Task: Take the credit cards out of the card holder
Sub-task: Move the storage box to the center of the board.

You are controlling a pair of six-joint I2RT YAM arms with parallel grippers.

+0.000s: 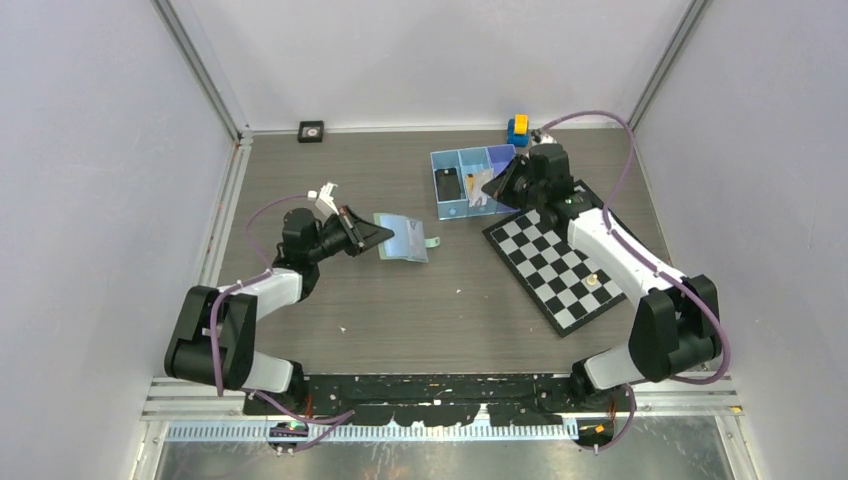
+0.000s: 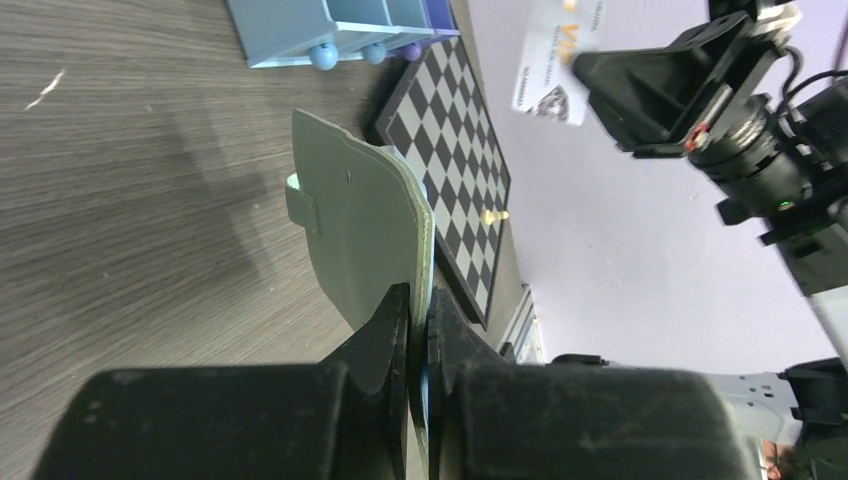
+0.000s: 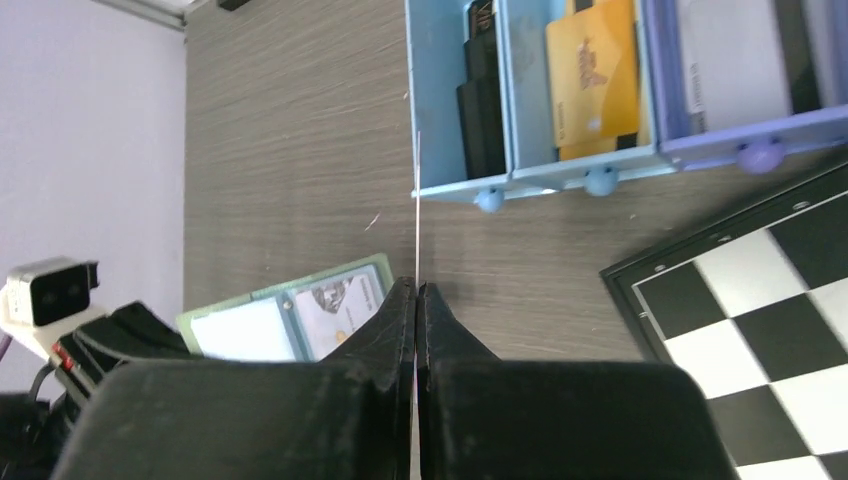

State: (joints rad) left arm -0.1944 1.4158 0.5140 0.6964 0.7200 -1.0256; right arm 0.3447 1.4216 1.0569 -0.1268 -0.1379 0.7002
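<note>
1. Left gripper point(image 2: 418, 300): matte black wedge-shaped fingers, pinched tight on one edge of the card holder.
2. Card holder point(image 2: 365, 235): soft sage-green folding wallet with rounded corners and a short side tab. It sits left of centre in the overhead view. In the right wrist view it is at lower left, spread open with its pale blue-grey inner faces showing. It is held clear of the table.
3. Right gripper point(image 3: 416, 290): black fingers pressed together on the pale card.
4. Pale card point(image 2: 555, 60): thin, glossy and grey-white with printed marks, held aloft at the upper right of the left wrist view. In the right wrist view it is a hairline seen edge-on, just before the tray.
5. Black card point(image 3: 480, 100): a slim rectangle in the tray's left compartment.
6. Gold-orange card point(image 3: 592, 80): smooth and printed, in the middle compartment.
7. Tray point(image 3: 435, 90): light blue plastic with three compartments and round knobs along its near wall.
8. Chessboard point(image 1: 560, 265): flat, black-and-white checked and set diagonally, just beside the tray.
9. Table point(image 1: 400, 310): dark grey wood grain.
</note>
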